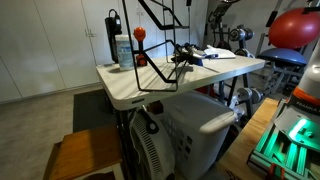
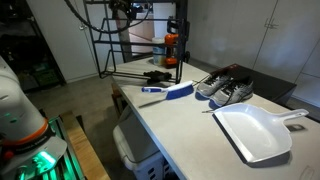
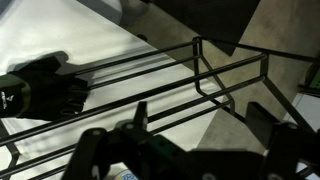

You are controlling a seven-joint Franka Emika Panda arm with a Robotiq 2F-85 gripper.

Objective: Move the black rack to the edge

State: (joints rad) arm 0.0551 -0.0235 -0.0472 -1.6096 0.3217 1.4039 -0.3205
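Observation:
The black rack (image 1: 137, 70) is a tall frame of thin wire rods. It stands on the pale table in both exterior views (image 2: 101, 50), near the table's rounded edge (image 1: 185, 88). In the wrist view its rods (image 3: 130, 62) run across the picture over the white table top. My gripper (image 3: 200, 125) is open, its two fingers wide apart at the rack's top rods. I cannot tell whether a finger touches a rod. In an exterior view the gripper (image 2: 132, 10) hangs at the top of the rack.
A white jar (image 1: 123, 50), a slim black bottle (image 1: 112, 35) and an orange power tool (image 1: 140, 33) stand by the rack. A blue brush (image 2: 170, 92), shoes (image 2: 225, 88) and a white dustpan (image 2: 255, 130) lie on the table. A black glove-like thing (image 3: 40, 85) lies on the rack's bottom rods.

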